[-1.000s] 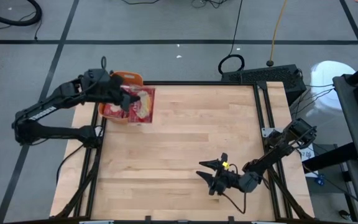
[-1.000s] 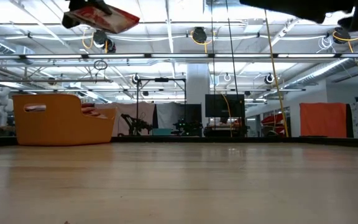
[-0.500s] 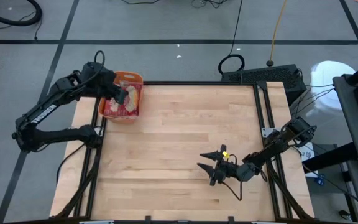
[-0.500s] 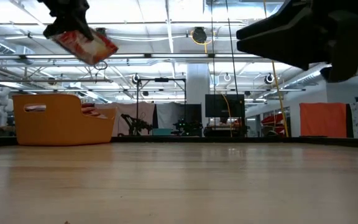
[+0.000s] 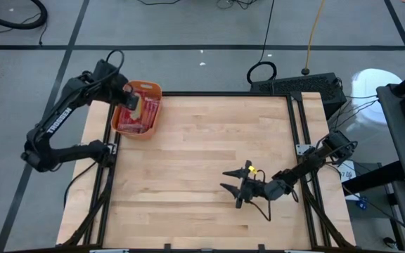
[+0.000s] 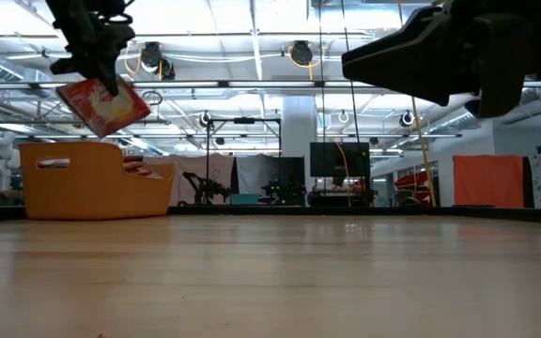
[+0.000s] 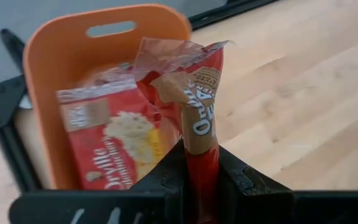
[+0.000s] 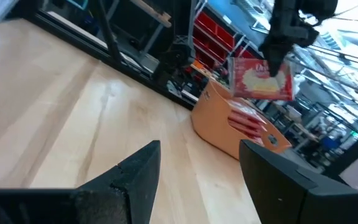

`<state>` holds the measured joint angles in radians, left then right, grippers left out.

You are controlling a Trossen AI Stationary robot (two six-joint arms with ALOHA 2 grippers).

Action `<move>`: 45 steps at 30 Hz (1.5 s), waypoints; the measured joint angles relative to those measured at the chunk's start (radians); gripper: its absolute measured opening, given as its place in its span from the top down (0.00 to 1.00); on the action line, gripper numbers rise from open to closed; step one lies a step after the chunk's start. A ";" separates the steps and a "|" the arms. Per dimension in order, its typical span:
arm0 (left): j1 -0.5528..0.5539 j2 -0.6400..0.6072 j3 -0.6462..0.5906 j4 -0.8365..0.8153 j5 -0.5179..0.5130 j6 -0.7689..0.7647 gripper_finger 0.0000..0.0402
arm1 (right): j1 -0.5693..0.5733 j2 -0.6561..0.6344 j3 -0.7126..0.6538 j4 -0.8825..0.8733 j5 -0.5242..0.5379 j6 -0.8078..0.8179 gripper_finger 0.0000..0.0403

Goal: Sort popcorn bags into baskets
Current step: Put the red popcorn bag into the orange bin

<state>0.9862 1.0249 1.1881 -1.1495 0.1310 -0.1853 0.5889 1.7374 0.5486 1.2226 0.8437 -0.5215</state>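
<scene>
Left gripper (image 7: pixel 201 177) clamps one bag (image 7: pixel 194 106) edgewise above the basket (image 5: pixel 136 109) at the tabletop's far-left corner, positioned for release. Right gripper (image 5: pixel 235 189) waits near the front edge, fingers spread, empty.

Red popcorn bags (image 7: pixel 201 112) with cream-yellow popcorn pictures, orange basket (image 7: pixel 61 56), pale wood-grain table (image 5: pixel 216 154).

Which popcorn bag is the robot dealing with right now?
Find the orange basket at the wooden table's far left corner. The left gripper hangs above it, pinching one red popcorn bag: the only bag in the air; the others lie inside.
</scene>
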 joint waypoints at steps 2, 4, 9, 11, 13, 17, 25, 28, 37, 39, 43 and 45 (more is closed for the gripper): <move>0.032 0.019 0.000 -0.011 0.000 0.029 0.88 | -0.004 0.000 0.000 0.000 -0.011 0.006 0.47; 0.055 0.034 0.000 -0.028 0.000 0.050 0.88 | -0.005 0.000 0.000 0.000 -0.011 0.012 0.47; 0.093 0.071 0.000 -0.037 0.000 0.100 0.88 | -0.005 0.000 0.000 0.000 -0.011 0.013 0.47; 0.101 0.084 0.000 -0.037 0.000 0.124 0.88 | -0.005 0.000 0.000 0.000 -0.011 0.013 0.47; 0.101 0.095 0.000 -0.035 0.000 0.135 0.88 | -0.005 0.000 0.000 0.000 -0.011 0.013 0.47; 0.100 0.123 0.000 -0.028 0.000 0.122 0.88 | -0.005 0.000 0.000 -0.001 -0.011 0.013 0.47; 0.100 0.164 0.000 -0.029 -0.001 0.109 0.88 | -0.005 0.000 0.000 -0.001 -0.012 0.013 0.47; 0.100 0.167 0.000 -0.034 -0.002 0.113 0.88 | -0.005 0.000 0.000 -0.001 -0.011 0.013 0.47; 0.100 0.167 0.000 -0.035 -0.026 0.105 0.88 | -0.005 0.000 0.000 -0.001 -0.012 0.013 0.47; 0.098 0.167 -0.005 -0.035 -0.030 0.102 0.88 | -0.005 0.000 0.000 -0.001 -0.012 0.013 0.47; 0.080 0.167 -0.020 -0.028 -0.057 0.087 0.88 | -0.005 0.000 0.000 -0.001 -0.012 0.013 0.47; 0.078 0.167 -0.023 -0.029 -0.062 0.086 0.88 | -0.005 0.000 0.000 -0.001 -0.012 0.013 0.47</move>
<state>1.0637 1.1915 1.1656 -1.1783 0.0686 -0.0998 0.5838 1.7374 0.5488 1.2221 0.8318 -0.5087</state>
